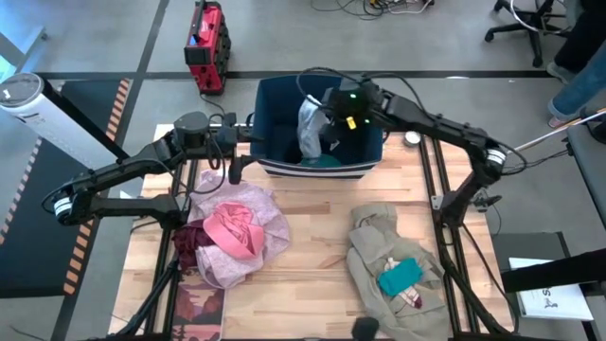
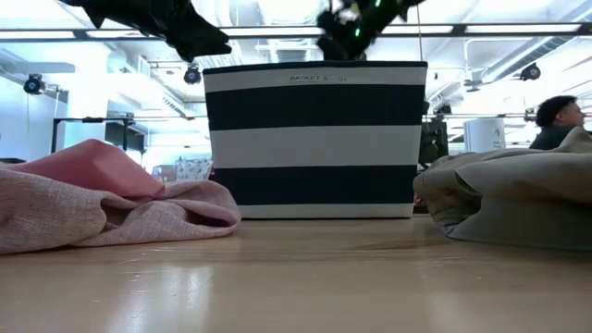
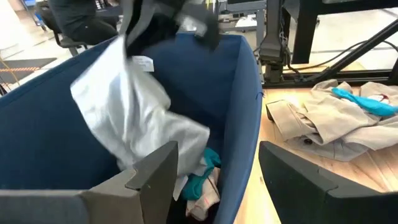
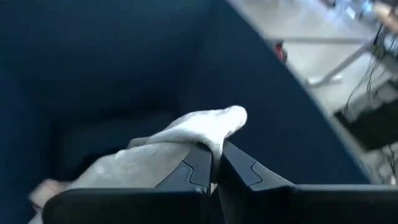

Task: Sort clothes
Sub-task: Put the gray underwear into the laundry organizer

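Right pincer (image 1: 327, 106) clenched on grey garment (image 1: 310, 128) over navy bin (image 1: 275, 99); release low, inside the walls (left pincer (image 3: 214, 177) open, beside bin).

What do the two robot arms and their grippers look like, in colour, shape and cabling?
Both arms are dark, slim and jointed, with black cables along them. The right gripper has a green light and a yellow marking beside it. The left gripper has flat, angular dark fingers.
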Controlling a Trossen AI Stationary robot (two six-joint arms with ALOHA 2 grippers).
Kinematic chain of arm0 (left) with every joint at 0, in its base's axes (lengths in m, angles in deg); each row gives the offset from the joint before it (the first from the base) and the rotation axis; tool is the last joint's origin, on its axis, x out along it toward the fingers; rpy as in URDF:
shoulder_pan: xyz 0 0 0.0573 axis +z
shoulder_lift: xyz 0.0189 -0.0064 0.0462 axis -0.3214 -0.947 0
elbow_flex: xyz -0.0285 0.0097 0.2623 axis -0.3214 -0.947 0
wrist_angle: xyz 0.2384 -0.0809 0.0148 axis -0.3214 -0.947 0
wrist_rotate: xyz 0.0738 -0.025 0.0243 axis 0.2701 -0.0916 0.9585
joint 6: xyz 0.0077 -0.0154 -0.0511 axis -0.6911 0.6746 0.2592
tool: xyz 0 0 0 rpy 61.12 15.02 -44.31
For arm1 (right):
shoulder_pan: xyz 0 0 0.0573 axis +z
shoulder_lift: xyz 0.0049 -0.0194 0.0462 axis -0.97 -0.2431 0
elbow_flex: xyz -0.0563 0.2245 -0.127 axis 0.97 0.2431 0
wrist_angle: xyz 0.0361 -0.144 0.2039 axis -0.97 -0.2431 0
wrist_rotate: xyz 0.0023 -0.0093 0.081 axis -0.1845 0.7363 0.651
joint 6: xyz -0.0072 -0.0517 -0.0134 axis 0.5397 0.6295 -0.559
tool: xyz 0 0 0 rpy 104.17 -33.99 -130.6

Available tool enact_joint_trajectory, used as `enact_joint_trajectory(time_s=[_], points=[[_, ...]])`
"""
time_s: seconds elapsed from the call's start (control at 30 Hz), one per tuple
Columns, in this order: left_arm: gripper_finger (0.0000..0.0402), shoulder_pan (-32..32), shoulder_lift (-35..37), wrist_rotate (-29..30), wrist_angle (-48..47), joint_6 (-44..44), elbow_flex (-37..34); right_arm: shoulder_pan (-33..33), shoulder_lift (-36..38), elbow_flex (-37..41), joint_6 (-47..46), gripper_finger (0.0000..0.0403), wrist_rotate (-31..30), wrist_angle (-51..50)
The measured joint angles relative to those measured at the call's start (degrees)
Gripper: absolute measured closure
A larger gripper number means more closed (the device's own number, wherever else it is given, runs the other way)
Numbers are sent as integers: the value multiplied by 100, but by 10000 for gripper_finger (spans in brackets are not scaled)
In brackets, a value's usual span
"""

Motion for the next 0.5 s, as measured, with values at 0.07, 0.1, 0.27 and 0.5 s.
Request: enact_joint_trajectory(time_s=[0.07, 0.1, 0.27, 0.5], points=[[188, 0, 0, 0, -41, -4, 0, -105, -204, 0, -15, 403, 110, -75], [187, 2, 0, 0, -51, -4, 0, -158, -301, 0, -77, 403, 245, -102], [176, 1, 4, 0, -85, -6, 0, -369, -742, 0, -317, 403, 1018, -467], [165, 2, 7, 0, -151, -6, 0, -444, -1254, 3, -289, 403, 1348, -1161]])
